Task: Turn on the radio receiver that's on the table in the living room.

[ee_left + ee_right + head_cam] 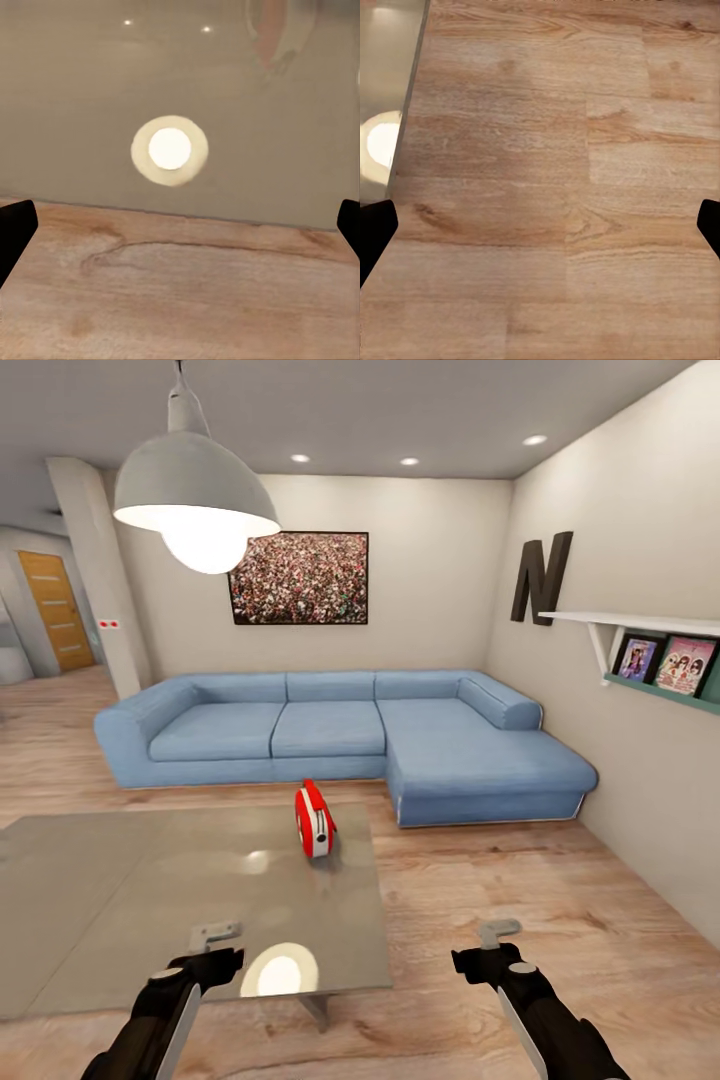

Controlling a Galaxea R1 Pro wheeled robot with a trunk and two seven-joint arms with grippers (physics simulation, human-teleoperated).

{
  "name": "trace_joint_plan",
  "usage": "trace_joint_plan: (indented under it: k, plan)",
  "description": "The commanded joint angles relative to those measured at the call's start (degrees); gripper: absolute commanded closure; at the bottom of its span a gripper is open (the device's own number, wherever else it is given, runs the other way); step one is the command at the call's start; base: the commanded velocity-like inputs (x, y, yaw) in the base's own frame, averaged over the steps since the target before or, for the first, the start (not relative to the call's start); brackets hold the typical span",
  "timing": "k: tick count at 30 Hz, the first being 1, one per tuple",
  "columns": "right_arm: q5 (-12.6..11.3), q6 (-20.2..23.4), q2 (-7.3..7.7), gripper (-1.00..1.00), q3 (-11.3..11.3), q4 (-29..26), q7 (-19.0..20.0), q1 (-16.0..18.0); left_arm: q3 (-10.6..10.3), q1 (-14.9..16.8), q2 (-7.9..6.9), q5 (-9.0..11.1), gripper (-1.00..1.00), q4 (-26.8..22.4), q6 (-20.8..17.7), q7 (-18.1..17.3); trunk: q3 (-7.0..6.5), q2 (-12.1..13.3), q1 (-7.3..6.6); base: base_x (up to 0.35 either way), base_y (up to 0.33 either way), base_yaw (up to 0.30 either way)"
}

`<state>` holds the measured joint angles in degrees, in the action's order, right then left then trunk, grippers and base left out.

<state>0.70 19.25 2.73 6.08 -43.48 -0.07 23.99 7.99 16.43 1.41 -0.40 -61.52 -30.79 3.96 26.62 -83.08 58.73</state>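
Observation:
The red radio receiver (pixel 314 819) with its white side band stands upright near the far right corner of the glossy grey table (pixel 120 890) in the living room. My left gripper (pixel 215 937) hovers over the table's near edge, well short of the radio. It is open, its dark fingertips (pixel 13 232) at the sides of the left wrist view above table top (pixel 90 90) and floor. My right gripper (pixel 497 935) hangs open over the wood floor right of the table, whose edge (pixel 382 60) shows in the right wrist view.
A blue L-shaped sofa (pixel 340 740) runs behind the table under a framed crowd picture (pixel 300 578). A white pendant lamp (pixel 195 500) hangs at the upper left, reflected on the table top (pixel 169 150). A wall shelf (pixel 660 650) juts out on the right. Wood floor (pixel 520 870) lies between table and sofa.

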Motion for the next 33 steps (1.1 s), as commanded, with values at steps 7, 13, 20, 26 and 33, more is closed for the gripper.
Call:
trace_joint_plan:
  k: [7, 13, 20, 26, 33]
  plan:
    - [0.0, 0.0, 0.0, -1.0, 0.1, 0.0, 0.0, 0.0, 0.2, 0.0, -0.05, -0.2, -1.0, 0.0, 0.1, 0.2, 0.0, 0.0, 0.0, 0.013, 0.01, 0.235]
    - [0.0, 0.0, 0.0, -1.0, 0.1, 0.0, 0.1, 0.0, 0.1, 0.0, -0.06, -0.1, -1.0, 0.1, -0.2, 0.3, 0.0, 0.0, 0.0, 0.205, 0.158, 0.06]
    - [0.0, 0.0, 0.0, -1.0, 0.1, 0.1, 0.0, 0.0, 0.0, 0.0, -0.06, -0.1, -1.0, 0.2, -0.2, 0.4, 0.0, 0.0, 0.0, 0.268, 0.188, 0.004]
    - [0.0, 0.1, 0.0, -1.0, 0.1, 0.1, 0.0, 0.0, 0.0, 0.0, -0.09, -0.2, -1.0, 0.4, -0.1, 0.5, 0.0, 0.0, 0.0, 0.289, 0.132, 0.0]
    - [0.0, 0.1, -0.03, -1.0, 0.1, 0.1, 0.0, 0.0, 0.0, 0.0, -0.09, -0.2, -1.0, 1.2, -0.1, 0.5, 0.0, 0.0, 0.0, 0.321, 0.013, 0.0]
